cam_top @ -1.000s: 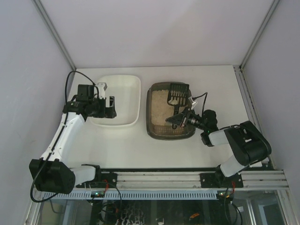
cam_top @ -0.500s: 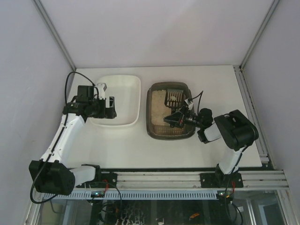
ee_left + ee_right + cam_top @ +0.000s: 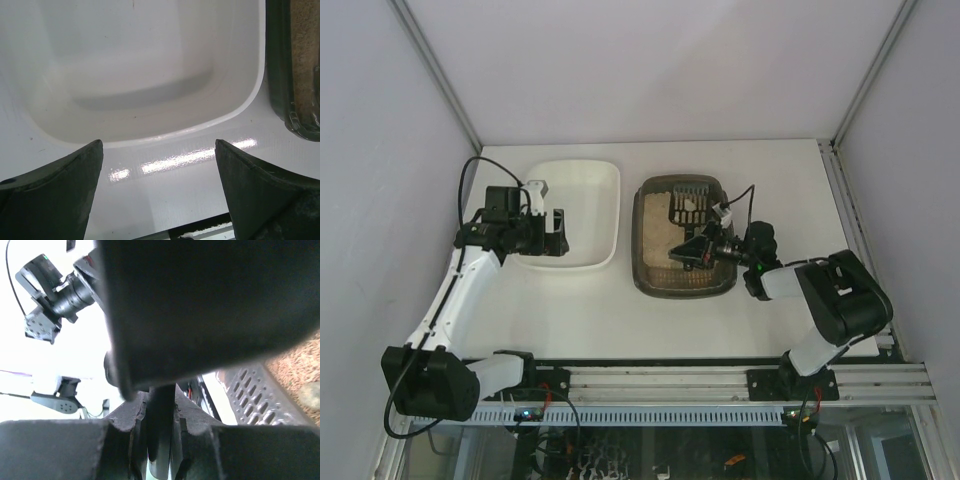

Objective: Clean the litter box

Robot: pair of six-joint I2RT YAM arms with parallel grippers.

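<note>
The dark litter box (image 3: 637, 245) with beige litter sits right of the table's centre. My right gripper (image 3: 700, 249) hovers over it, shut on the handle of the black slotted scoop (image 3: 686, 205). The scoop's blade lies over the far end of the box with a pale clump on it. In the right wrist view the handle (image 3: 160, 420) is clamped between my gripper's (image 3: 159, 410) fingers. The slotted blade (image 3: 255, 395) lies over the litter (image 3: 300, 362). My left gripper (image 3: 552, 232) is open and empty at the near left edge of the white tray (image 3: 613, 215).
In the left wrist view the open left gripper (image 3: 159, 170) hangs above bare table in front of the white tray's rim (image 3: 235, 107). The litter box corner (image 3: 295, 65) shows at the right. Walls enclose the table on three sides.
The scoop has tipped from steeply raised to flatter and shifted a little left, and a pale clump still lies on its blade. The right arm's elbow swung. The left arm has barely moved.
</note>
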